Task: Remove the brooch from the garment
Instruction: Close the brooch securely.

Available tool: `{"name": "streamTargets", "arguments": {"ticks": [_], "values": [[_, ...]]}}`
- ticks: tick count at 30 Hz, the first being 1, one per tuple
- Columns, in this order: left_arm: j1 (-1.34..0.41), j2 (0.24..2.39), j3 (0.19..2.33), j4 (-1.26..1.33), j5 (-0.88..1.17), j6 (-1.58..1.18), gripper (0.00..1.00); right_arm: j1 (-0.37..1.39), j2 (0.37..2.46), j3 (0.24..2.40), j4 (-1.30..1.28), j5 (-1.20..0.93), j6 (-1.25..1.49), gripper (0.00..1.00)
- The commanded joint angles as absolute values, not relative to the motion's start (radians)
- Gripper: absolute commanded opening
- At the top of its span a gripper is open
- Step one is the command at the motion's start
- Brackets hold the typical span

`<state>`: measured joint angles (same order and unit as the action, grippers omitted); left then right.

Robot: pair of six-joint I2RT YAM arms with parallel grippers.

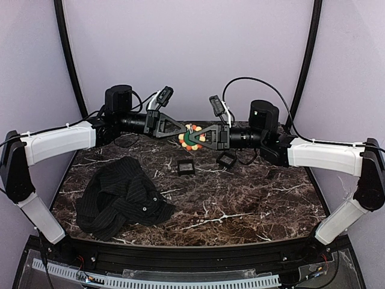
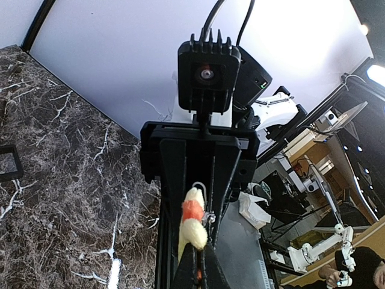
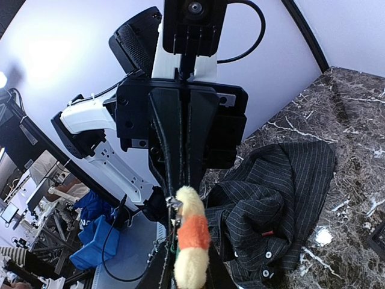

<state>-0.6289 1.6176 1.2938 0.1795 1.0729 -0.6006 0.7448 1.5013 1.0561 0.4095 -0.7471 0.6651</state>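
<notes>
The brooch (image 1: 190, 140) is off the garment (image 1: 123, 195) and held in the air above the far middle of the surface (image 1: 240, 205), between the 2 arms, which reach in from either side and meet tip to tip.

The right end effector (image 1: 198, 139) is narrow and grips the brooch edge-on. In the right wrist view the cream and orange petals (image 3: 191, 244) sit between its own 2 fingers. The left end effector (image 1: 182, 129) is narrow too, its fingers drawn almost together, with the tips at the brooch's upper edge, where a small metal fitting (image 3: 174, 203) shows. In the left wrist view the brooch (image 2: 194, 220) pokes out just past that arm's own fingertips, so both end effectors seem to have hold of it.

The garment lies crumpled on the near left part of the surface, well apart from the brooch, with 2 pale buttons (image 3: 267, 254) showing near its edge. 2 small black square boxes (image 1: 186, 167) (image 1: 226, 159) rest on the surface below the end effectors.
</notes>
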Motion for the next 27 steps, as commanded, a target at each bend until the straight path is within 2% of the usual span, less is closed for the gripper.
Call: {"name": "streamTargets", "arguments": {"ticks": [1,27], "values": [[-0.646,1.611,1.322,0.152,1.118,-0.579,0.01,0.713,1.492,1.048,0.449,-0.675,0.680,0.14],[-0.645,1.603,1.321,0.141,1.113,-0.569,0.01,0.681,1.499,1.017,0.469,-0.643,0.748,0.12]]}}
